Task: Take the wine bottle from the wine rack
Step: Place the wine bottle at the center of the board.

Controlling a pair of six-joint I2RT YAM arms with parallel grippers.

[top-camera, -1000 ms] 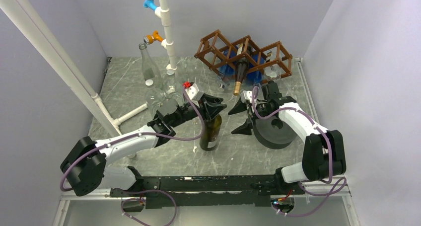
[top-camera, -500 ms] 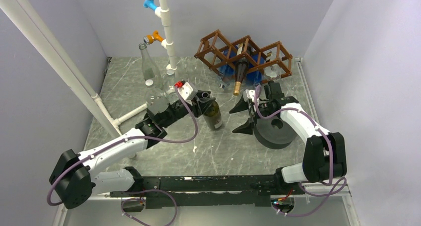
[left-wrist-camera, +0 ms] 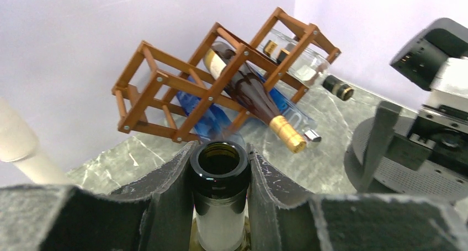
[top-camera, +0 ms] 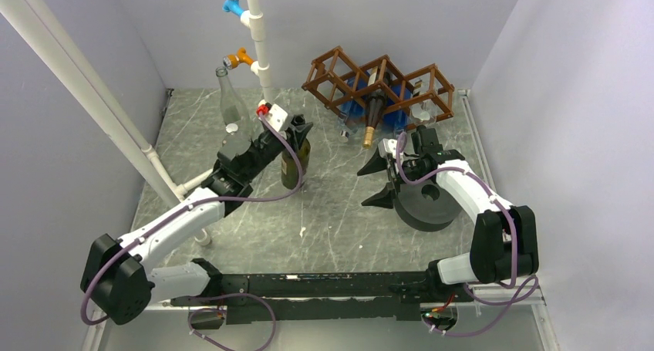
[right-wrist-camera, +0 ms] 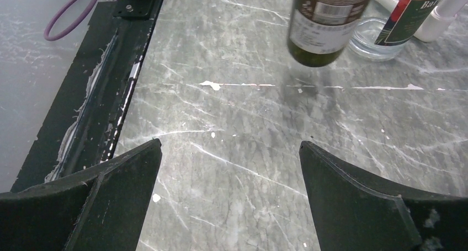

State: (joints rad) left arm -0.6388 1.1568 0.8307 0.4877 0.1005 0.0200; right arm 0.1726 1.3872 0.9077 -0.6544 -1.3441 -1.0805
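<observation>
Already clear of the wine rack [left-wrist-camera: 158, 77], the wine bottle [top-camera: 291, 164] hangs upright below the left hand [top-camera: 298, 135], which pinches it by the neck just under the lip; the rack lies ahead of that hand, well apart. From the right wrist view the bottle's base seems to float just above the worktop [right-wrist-camera: 221, 96], with a shadow beneath it. The main risk is the hold: smooth glass gripped only at the neck can slide down through the pads or swing, and a hard landing could tip the bottle. Clear glass bottles [top-camera: 230, 108] stand close beside the left hand, so a sideways drift could knock them. The held bottle is uncorked and its mouth is dark; whether it holds any liquid cannot be told, so a tilt might spill. Four bottles lie in the rack: a dark foil-capped bottle [left-wrist-camera: 251, 94], two blue bottles [left-wrist-camera: 201, 116] and a clear bottle [left-wrist-camera: 298, 55]. The right hand [right-wrist-camera: 230, 146] hovers spread and empty.
</observation>
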